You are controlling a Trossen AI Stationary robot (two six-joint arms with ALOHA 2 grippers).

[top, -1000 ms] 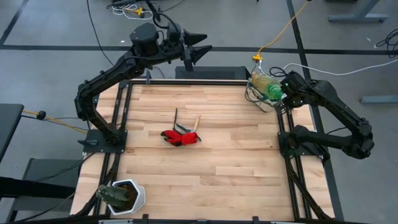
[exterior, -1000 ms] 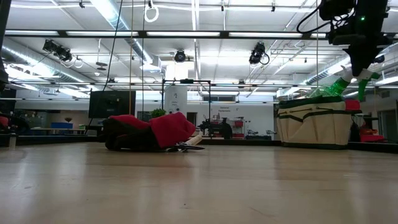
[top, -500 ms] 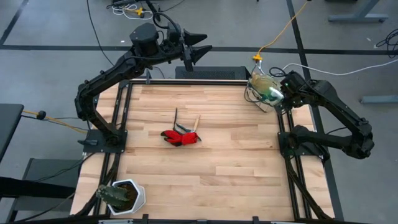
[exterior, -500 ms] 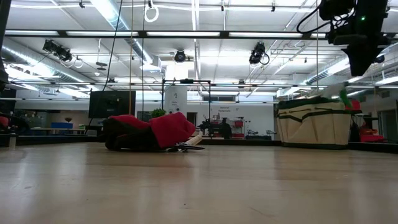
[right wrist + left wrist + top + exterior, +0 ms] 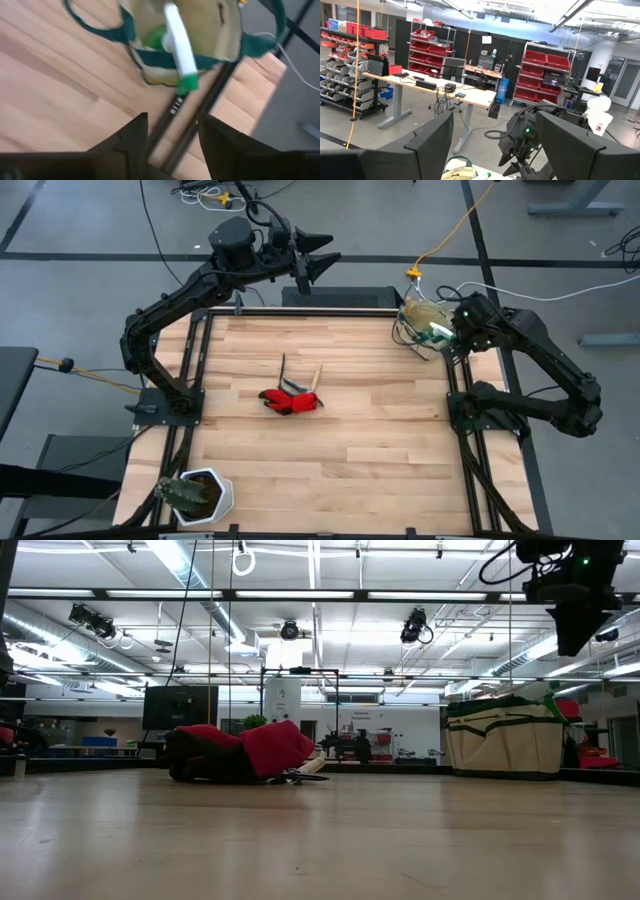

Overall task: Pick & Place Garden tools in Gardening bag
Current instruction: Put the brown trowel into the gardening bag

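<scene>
The beige gardening bag [image 5: 416, 317] with green trim stands at the table's far right corner; it also shows in the low view [image 5: 505, 735]. The translucent green watering vessel [image 5: 156, 38] lies inside it, its white spout [image 5: 179, 50] sticking out over the rim. My right gripper [image 5: 172, 135] hovers open and empty just above the bag. A red glove [image 5: 290, 401] and slim wooden-handled tools [image 5: 314, 377] lie at the table's middle. My left gripper [image 5: 322, 255] is open, raised beyond the table's far edge.
A white pot with a dark plant [image 5: 195, 495] stands at the near left corner. Bare wood [image 5: 370, 430] lies between the glove and the bag. Black frame rails [image 5: 458, 410] run along the table's sides, one right beside the bag.
My right gripper held the green vessel just above the bag, let it go, and has risen a little. The vessel has dropped into the bag and now shows only at the rim.
</scene>
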